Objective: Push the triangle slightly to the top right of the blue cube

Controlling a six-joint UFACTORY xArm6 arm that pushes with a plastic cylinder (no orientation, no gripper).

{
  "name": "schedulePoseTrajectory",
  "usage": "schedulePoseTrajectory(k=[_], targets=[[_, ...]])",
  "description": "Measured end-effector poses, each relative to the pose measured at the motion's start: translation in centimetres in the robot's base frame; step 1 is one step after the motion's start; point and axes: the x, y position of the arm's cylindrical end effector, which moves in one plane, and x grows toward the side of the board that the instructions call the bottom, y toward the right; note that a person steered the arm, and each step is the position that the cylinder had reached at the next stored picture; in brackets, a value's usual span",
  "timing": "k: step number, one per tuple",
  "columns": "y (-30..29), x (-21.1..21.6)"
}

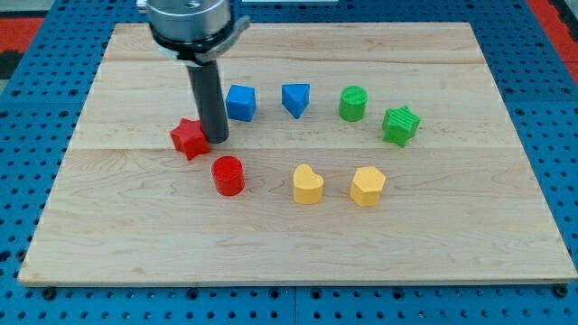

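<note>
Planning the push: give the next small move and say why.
Probably swing my tip round below the blue triangle. It now sits beside the red star, left of the blue cube, while the triangle lies level with the cube, needing an upward nudge.

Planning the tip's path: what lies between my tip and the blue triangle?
In the camera view, the blue cube sits between my tip and the blue triangle, slightly above the direct line.
</note>
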Motion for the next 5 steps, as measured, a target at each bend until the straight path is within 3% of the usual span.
schedulePoseTrajectory(k=[4, 5], targets=[[3.3, 0.4], [5.0, 2.6]])
